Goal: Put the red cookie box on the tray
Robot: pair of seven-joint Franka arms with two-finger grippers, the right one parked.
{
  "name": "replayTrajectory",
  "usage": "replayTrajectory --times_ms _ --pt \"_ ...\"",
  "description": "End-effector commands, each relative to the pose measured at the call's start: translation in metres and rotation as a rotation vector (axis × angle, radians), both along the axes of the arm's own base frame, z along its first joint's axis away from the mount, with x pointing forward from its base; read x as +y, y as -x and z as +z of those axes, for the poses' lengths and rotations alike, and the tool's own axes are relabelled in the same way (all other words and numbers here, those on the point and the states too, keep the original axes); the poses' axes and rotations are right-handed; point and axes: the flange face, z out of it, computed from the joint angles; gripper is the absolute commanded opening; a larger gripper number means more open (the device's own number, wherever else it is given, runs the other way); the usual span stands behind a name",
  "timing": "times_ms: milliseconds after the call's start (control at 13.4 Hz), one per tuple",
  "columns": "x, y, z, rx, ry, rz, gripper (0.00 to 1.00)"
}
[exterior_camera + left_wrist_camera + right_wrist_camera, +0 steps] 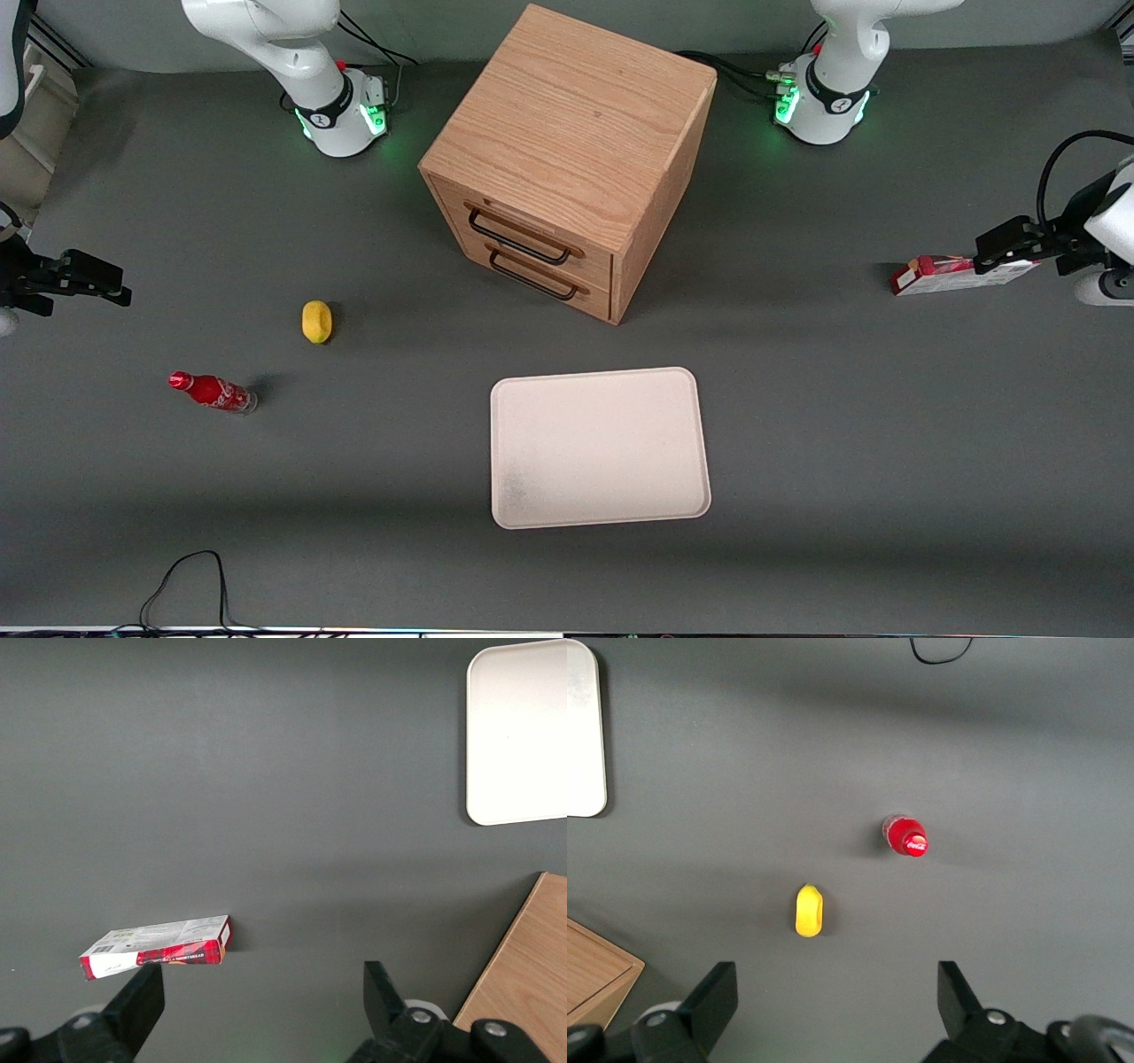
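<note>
The red cookie box [955, 275] lies flat on the grey table toward the working arm's end, farther from the front camera than the tray [601, 447]. The cream tray is bare and lies in front of the wooden drawer cabinet. My gripper [1005, 248] hovers over the white end of the box, fingers open and apart from it. In the left wrist view the gripper [261, 992] is open with only bare table between its fingers; the box [159, 946] lies just outside one fingertip. The tray [523, 735] shows there too.
A wooden drawer cabinet [567, 159] with two black handles stands mid-table, farther from the front camera than the tray. A yellow lemon [316, 321] and a small red cola bottle [213, 391] lie toward the parked arm's end. A black cable [186, 576] loops at the near edge.
</note>
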Motion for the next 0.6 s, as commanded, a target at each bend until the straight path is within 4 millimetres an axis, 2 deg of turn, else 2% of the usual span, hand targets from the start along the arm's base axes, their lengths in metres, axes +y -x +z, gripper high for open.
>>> replayTrajectory --times_ms 0,523 --pt "-0.0003 0.0069 0.0030 0.018 -0.017 0.012 1.00" --pt "0.0007 0.0070 0.0000 0.030 -0.017 0.018 1.00"
